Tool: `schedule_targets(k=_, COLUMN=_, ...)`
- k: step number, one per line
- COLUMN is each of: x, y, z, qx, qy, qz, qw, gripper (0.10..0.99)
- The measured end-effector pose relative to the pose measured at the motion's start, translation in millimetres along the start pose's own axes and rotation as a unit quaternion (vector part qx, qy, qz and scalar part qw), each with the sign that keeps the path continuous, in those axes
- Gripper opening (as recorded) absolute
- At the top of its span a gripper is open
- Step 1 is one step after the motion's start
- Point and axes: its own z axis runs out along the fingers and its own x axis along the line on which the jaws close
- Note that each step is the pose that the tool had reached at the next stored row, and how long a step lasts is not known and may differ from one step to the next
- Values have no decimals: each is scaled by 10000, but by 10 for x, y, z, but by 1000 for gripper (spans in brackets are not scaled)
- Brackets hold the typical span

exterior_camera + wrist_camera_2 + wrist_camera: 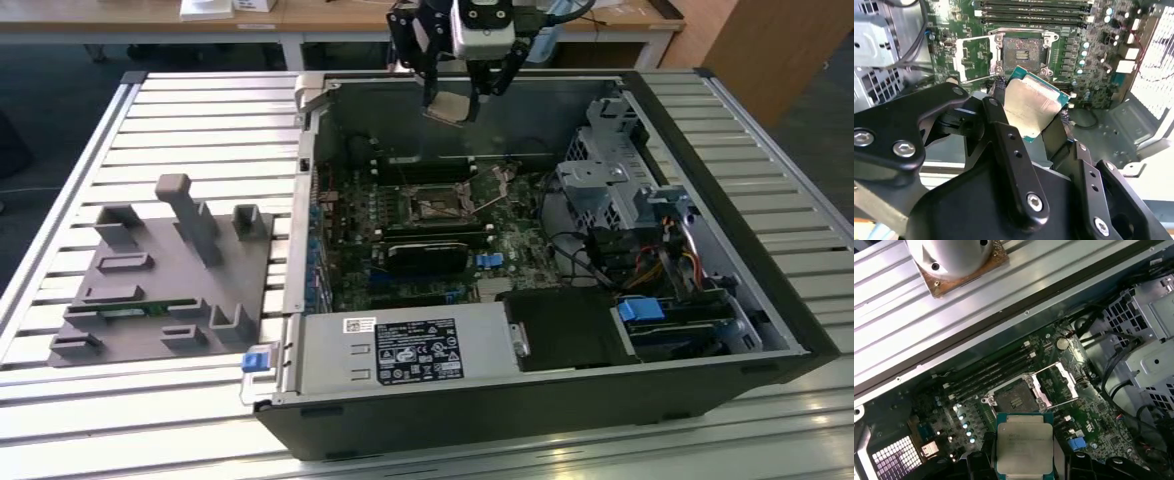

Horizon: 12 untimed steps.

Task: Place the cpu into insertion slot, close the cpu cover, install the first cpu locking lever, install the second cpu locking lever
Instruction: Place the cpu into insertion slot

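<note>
Tool [1030, 114] clamped on cpu [1029, 100], over open case [534, 410].
Socket [1015, 401] beneath tool bare, cpu cover [1056, 385] swung open; exterior view adds grey fixture [160, 275] on desk [200, 120].

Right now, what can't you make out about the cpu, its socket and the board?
- The cpu: its underside faces away in both wrist views.
- The socket: its contacts are too small in the exterior view.
- The motherboard: the end effector covers the part beneath it in the second wrist view.
</note>
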Motion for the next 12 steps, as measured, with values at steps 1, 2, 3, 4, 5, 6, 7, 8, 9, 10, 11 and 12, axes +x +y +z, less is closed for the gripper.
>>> schedule_targets(k=1, x=0, y=0, z=1, qx=-1, qy=-6, qz=70, qw=10000, gripper=541)
schedule_targets(k=2, x=0, y=0, z=2, qx=-3, qy=-13, qz=143, qw=9999, gripper=541)
schedule_targets(k=3, x=0, y=0, z=4, qx=-4, qy=-19, qz=214, qw=9998, gripper=541)
schedule_targets(k=4, x=0, y=0, z=5, qx=-5, qy=-25, qz=282, qw=9996, gripper=541)
schedule_targets(k=5, x=0, y=0, z=6, qx=-7, qy=-31, qz=346, qw=9994, gripper=541)
schedule_targets(k=6, x=0, y=0, z=6, qx=-7, qy=-37, qz=410, qw=9992, gripper=541)
schedule_targets(k=7, x=0, y=0, z=8, qx=-9, qy=-42, qz=471, qw=9989, gripper=541)
schedule_targets(k=8, x=1, y=1, z=9, qx=-11, qy=-48, qz=537, qw=9985, gripper=541)
schedule_targets(k=9, x=1, y=0, z=10, qx=-12, qy=-54, qz=604, qw=9982, gripper=541)
schedule_targets(k=10, x=1, y=1, z=11, qx=-13, qy=-60, qz=674, qw=9977, gripper=541)
schedule_targets(k=11, x=1, y=1, z=12, qx=-14, qy=-66, qz=738, qw=9973, gripper=541)
schedule_targets(k=12, x=1, y=1, z=13, qx=-15, qy=-72, qz=801, qw=9968, gripper=541)
